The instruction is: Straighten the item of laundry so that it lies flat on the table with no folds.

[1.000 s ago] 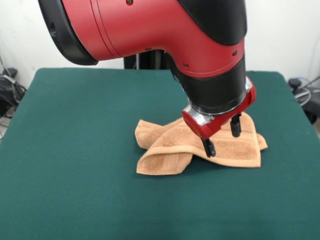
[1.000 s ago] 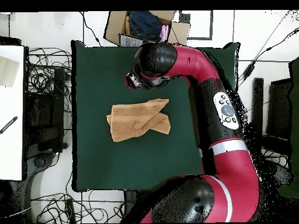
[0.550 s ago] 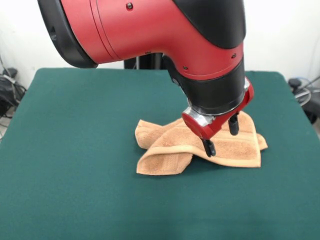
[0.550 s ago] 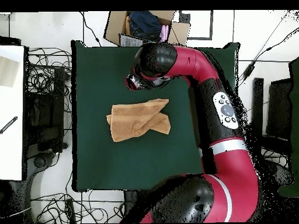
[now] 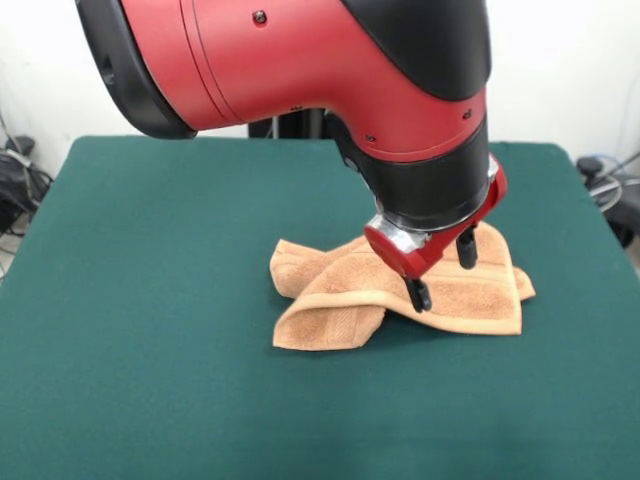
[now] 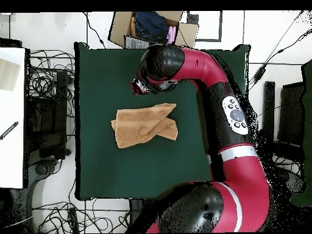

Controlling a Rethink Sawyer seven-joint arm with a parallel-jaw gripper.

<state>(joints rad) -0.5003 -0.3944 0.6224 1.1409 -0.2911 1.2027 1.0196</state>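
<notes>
The item of laundry (image 5: 400, 292) is an orange-tan towel lying crumpled on the green table (image 5: 150, 300), with a folded flap crossing over its left part. In the overhead view the towel (image 6: 145, 125) lies mid-table with its right end doubled over. My gripper (image 5: 442, 272) hangs open above the cloth, its two black fingers (image 5: 418, 295) apart and holding nothing. Seen from above, the gripper (image 6: 141, 86) is beside the towel's upper edge, not over its middle. The arm hides part of the towel's back in the front view.
A cardboard box (image 6: 152, 27) with clothes stands past the table's top edge in the overhead view. Cables (image 6: 49, 79) and a white bench (image 6: 12, 116) lie off the left side. The red arm (image 6: 213, 79) runs along the table's right side.
The gripper has shifted very slightly. The towel has not moved.
</notes>
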